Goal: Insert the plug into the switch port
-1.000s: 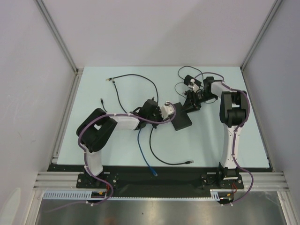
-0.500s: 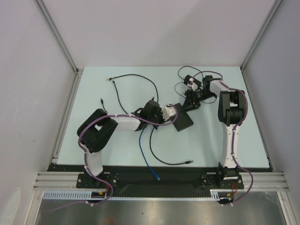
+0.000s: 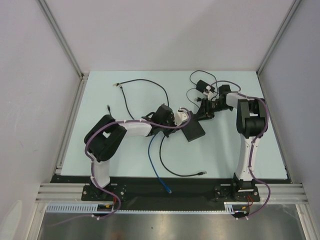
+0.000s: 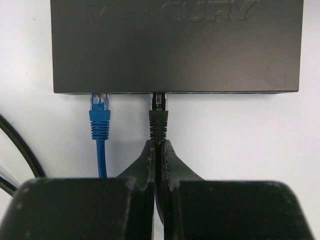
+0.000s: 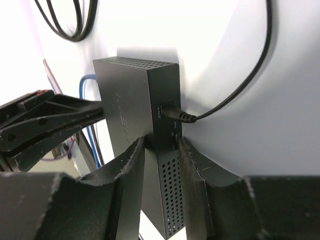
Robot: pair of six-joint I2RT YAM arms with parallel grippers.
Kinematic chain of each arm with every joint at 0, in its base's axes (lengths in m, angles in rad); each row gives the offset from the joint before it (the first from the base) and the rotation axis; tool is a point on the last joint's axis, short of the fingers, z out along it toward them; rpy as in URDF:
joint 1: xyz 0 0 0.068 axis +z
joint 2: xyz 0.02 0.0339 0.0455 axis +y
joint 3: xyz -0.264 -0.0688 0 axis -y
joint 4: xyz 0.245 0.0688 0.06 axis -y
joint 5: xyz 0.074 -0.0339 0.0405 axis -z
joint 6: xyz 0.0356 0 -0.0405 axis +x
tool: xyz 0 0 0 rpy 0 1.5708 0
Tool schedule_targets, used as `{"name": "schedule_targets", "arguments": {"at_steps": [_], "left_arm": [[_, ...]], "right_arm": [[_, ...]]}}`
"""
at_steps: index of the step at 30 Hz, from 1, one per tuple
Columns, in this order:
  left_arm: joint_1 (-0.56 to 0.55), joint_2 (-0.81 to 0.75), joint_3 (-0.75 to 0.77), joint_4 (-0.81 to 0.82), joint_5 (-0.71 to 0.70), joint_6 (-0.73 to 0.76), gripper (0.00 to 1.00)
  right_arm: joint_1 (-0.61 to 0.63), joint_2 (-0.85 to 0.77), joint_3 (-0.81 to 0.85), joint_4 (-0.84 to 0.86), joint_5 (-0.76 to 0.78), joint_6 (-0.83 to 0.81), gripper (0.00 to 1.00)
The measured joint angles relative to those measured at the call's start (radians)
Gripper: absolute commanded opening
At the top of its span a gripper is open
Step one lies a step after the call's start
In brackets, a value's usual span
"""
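Observation:
The switch [image 4: 175, 45] is a flat black box, also seen mid-table [image 3: 195, 132]. A black plug [image 4: 158, 119] has its front end in a port mouth on the switch's near edge, beside a seated blue plug [image 4: 99, 107]. My left gripper [image 4: 158, 146] is shut on the black plug's boot and cable just behind it. My right gripper [image 5: 160, 147] straddles the far narrow end of the switch [image 5: 162, 165], one finger pressed on each flat face. A black power lead [image 5: 182, 117] is plugged in just above those fingers.
A chunky black power adapter [image 3: 202, 85] with looped leads lies at the back right. A blue cable [image 3: 155, 167] and a black cable [image 3: 175, 171] trail toward the front edge. Another black cable [image 3: 145, 82] curves across the back left.
My left gripper has stayed with the black plug at the switch's edge. The right gripper's jaws have closed in on the switch's far end.

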Motion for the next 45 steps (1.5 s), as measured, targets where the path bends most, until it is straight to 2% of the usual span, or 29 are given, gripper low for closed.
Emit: {"name": "schedule_targets", "arguments": {"at_steps": [12,22,28,32,33,41,45], "left_arm": [[0.01,0.03,0.081,-0.109,0.009,-0.072,0.0],[0.013,0.04,0.133,-0.208,0.01,-0.082,0.0],[0.021,0.053,0.164,-0.254,0.032,-0.063,0.01],[0.022,0.057,0.174,-0.268,0.039,-0.029,0.01],[0.022,0.059,0.177,-0.27,0.039,-0.021,0.01],[0.034,0.064,0.183,-0.274,0.051,0.029,0.06],[0.037,0.07,0.195,-0.285,0.056,0.037,0.06]], "right_arm": [[0.021,-0.087,-0.153,0.29,0.056,0.194,0.3],[0.072,-0.134,-0.214,0.429,0.136,0.232,0.29],[0.071,-0.137,-0.211,0.419,0.145,0.239,0.42],[0.065,-0.137,-0.193,0.364,0.135,0.235,0.59],[0.063,-0.137,-0.188,0.348,0.129,0.233,0.6],[0.037,-0.137,-0.163,0.204,0.111,0.18,0.54],[0.032,-0.137,-0.164,0.173,0.119,0.167,0.45]]}}
